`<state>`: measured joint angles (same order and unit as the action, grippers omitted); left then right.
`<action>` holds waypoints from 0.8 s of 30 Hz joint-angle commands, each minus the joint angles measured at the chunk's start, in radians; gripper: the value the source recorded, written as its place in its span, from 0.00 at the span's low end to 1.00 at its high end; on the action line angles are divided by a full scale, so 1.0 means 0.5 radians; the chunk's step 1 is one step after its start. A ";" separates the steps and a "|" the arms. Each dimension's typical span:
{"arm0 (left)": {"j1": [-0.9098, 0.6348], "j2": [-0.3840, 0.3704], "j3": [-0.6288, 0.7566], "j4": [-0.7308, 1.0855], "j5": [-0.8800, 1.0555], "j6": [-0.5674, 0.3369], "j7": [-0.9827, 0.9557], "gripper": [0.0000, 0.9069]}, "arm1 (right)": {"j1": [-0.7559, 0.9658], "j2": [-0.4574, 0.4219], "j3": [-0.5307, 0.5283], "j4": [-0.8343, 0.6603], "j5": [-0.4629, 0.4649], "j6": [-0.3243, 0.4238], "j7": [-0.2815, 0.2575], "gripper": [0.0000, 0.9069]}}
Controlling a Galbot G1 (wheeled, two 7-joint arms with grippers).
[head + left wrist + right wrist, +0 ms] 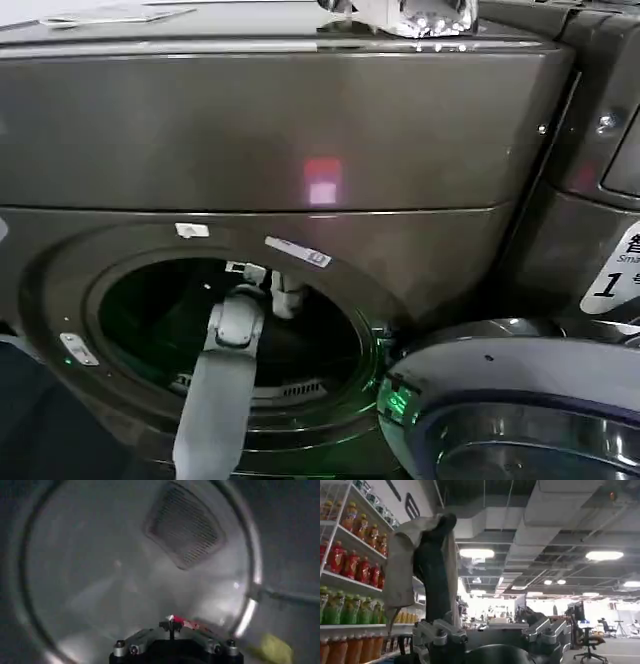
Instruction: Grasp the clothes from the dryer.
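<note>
I am reaching my left claw (283,296) into the dryer (300,150); I cannot tell its grip. Any clothes (275,647) could be snagging on the porthole rim.

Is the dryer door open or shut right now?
Open: the dryer door is swung aside, and the left arm reaches through the porthole.
</note>
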<state>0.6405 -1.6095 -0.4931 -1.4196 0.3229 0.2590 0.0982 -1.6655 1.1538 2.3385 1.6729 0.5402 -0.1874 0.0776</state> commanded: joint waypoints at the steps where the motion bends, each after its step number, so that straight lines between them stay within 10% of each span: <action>1: 0.035 -0.097 -0.007 -0.122 -0.277 0.057 -0.415 0.00 | -0.002 0.004 -0.015 0.036 -0.003 0.058 -0.015 1.00; 24: 0.046 -0.080 0.056 -0.180 -0.308 0.051 -0.359 0.00 | -0.005 0.007 0.025 0.044 0.013 -0.065 0.034 1.00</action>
<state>0.6661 -1.6091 -0.4699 -1.5004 0.1816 0.2808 -0.0712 -1.6713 1.1606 2.3441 1.6838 0.5466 -0.1735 0.0823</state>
